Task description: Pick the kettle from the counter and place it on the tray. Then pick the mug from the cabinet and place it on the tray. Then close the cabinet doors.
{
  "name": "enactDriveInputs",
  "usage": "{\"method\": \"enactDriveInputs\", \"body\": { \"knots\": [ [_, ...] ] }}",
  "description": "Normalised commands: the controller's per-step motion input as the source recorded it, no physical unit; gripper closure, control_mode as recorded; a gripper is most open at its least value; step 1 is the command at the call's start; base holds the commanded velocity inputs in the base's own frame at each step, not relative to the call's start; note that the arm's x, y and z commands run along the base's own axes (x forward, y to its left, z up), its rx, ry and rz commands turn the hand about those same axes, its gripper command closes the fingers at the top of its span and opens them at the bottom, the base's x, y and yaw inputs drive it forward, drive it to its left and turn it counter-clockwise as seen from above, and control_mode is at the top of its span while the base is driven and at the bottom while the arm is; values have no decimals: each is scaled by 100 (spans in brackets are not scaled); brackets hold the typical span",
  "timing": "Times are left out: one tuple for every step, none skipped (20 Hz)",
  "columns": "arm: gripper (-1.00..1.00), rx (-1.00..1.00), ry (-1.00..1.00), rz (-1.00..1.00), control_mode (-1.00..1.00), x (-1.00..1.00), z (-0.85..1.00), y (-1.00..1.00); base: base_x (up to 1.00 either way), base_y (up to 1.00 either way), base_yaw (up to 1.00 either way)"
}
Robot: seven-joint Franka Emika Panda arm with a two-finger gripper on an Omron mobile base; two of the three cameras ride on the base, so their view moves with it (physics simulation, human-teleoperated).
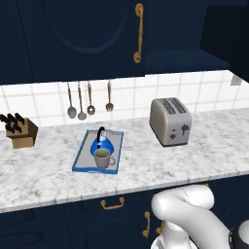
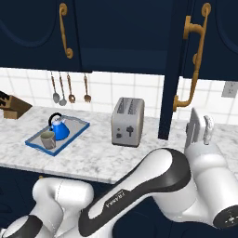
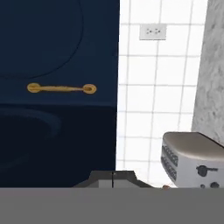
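Only readable text I can spot is "FRANKA" in small light letters on the black part of the forearm of the robot arm, in the right base view. There may be a second word after it but it's too small to make out. The toaster has knobs but no legible markings.

Your tray lies on the tabletop carrying the kettle and, just in front and touching it, the mug. A toaster stands to its right, a knife block to its left. Above, one cabinet door faces you.
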Motion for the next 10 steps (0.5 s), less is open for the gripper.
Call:
{"method": "enactDriveInputs", "body": {
  "knots": [
    [100,25,-5,9,-100,55,1,0,0,0,0],
    [100,23,-5,9,-100,45,5,0,0,0,0],
    [100,21,-5,10,-100,36,7,0,0,0,0],
    [100,19,-7,11,-100,18,10,0,0,0,0],
    [100,15,-9,12,-100,0,14,5,0,0,0],
    [100,11,-9,13,-100,0,21,16,0,0,0],
    [100,9,-12,13,-100,0,29,26,0,0,0],
    [100,7,-13,13,-100,-6,38,34,0,0,0],
    [100,5,-15,13,-100,-7,46,44,0,0,0],
    [100,3,-13,12,-100,-4,49,60,0,0,0]
  ]
}}
